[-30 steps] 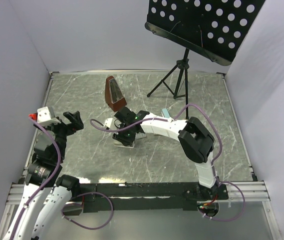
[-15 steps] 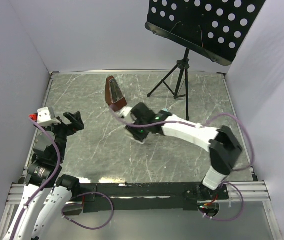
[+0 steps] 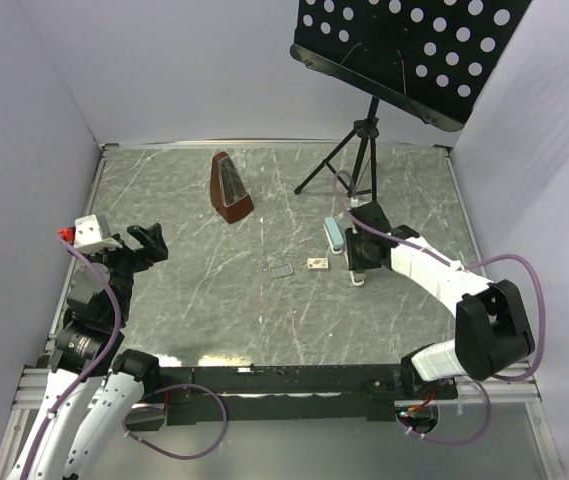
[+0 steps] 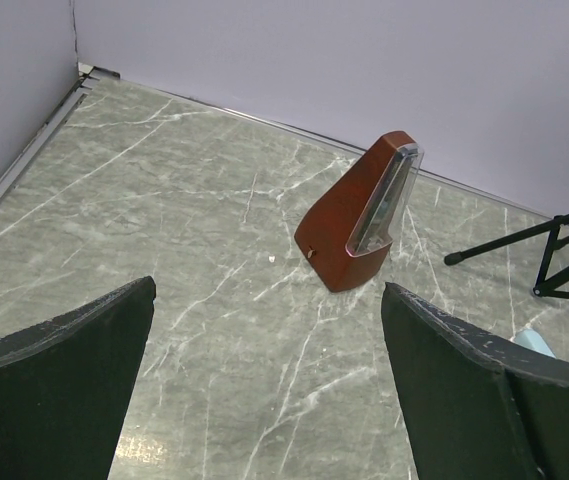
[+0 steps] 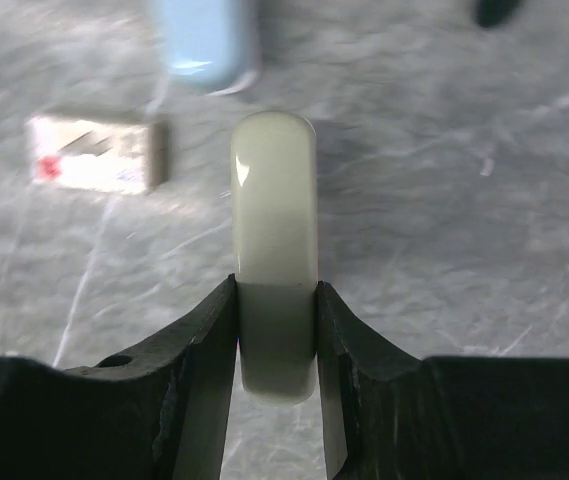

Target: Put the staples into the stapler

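Note:
A cream-white stapler [image 5: 274, 190] is clamped between the fingers of my right gripper [image 5: 276, 290], its long body sticking out past the tips. From above, that gripper [image 3: 361, 262] hangs over the table's right-centre with the stapler's pale end [image 3: 360, 279] showing below it. The small cream-tan staples box [image 3: 316, 264] lies flat just left of it, and it appears again in the right wrist view [image 5: 94, 152]. No loose staples show. My left gripper [image 3: 149, 240] is raised at the far left, open and empty [image 4: 269, 300].
A light blue oblong object [image 3: 335, 234] [image 5: 204, 40] lies just behind the stapler. A small translucent piece [image 3: 281, 270] rests left of the box. A brown metronome [image 3: 231, 188] [image 4: 359, 215] stands at the back, a music stand's tripod [image 3: 359, 160] back right. Walls enclose the table.
My right arm has swung from left of centre to the right-centre, carrying the stapler, uncovering the box and the translucent piece. The left arm has not moved.

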Robot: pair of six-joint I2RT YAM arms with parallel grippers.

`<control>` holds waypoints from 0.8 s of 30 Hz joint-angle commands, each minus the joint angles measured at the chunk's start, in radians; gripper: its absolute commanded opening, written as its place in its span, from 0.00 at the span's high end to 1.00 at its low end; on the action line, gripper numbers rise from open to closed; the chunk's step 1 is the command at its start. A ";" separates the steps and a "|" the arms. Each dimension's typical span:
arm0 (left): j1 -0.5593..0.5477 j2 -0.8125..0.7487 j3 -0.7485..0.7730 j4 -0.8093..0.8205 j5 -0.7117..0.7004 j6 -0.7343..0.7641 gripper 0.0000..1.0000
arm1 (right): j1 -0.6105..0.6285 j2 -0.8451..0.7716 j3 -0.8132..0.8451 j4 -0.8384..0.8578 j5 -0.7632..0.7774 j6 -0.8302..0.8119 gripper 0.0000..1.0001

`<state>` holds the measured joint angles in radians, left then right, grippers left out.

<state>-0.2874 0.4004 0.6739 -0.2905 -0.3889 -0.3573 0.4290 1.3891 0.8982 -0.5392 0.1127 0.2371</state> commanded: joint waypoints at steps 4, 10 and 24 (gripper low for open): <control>0.002 -0.017 -0.002 0.033 0.007 -0.006 0.00 | -0.091 0.111 0.044 0.120 -0.002 0.062 1.00; 0.002 -0.014 0.000 0.031 0.009 -0.003 0.01 | -0.108 0.214 0.161 0.147 0.021 -0.008 1.00; 0.002 -0.018 -0.004 0.033 0.005 -0.002 0.00 | -0.119 0.406 0.340 0.133 0.044 -0.081 0.89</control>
<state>-0.2874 0.3920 0.6739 -0.2913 -0.3889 -0.3599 0.3260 1.7653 1.1973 -0.4099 0.1436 0.1703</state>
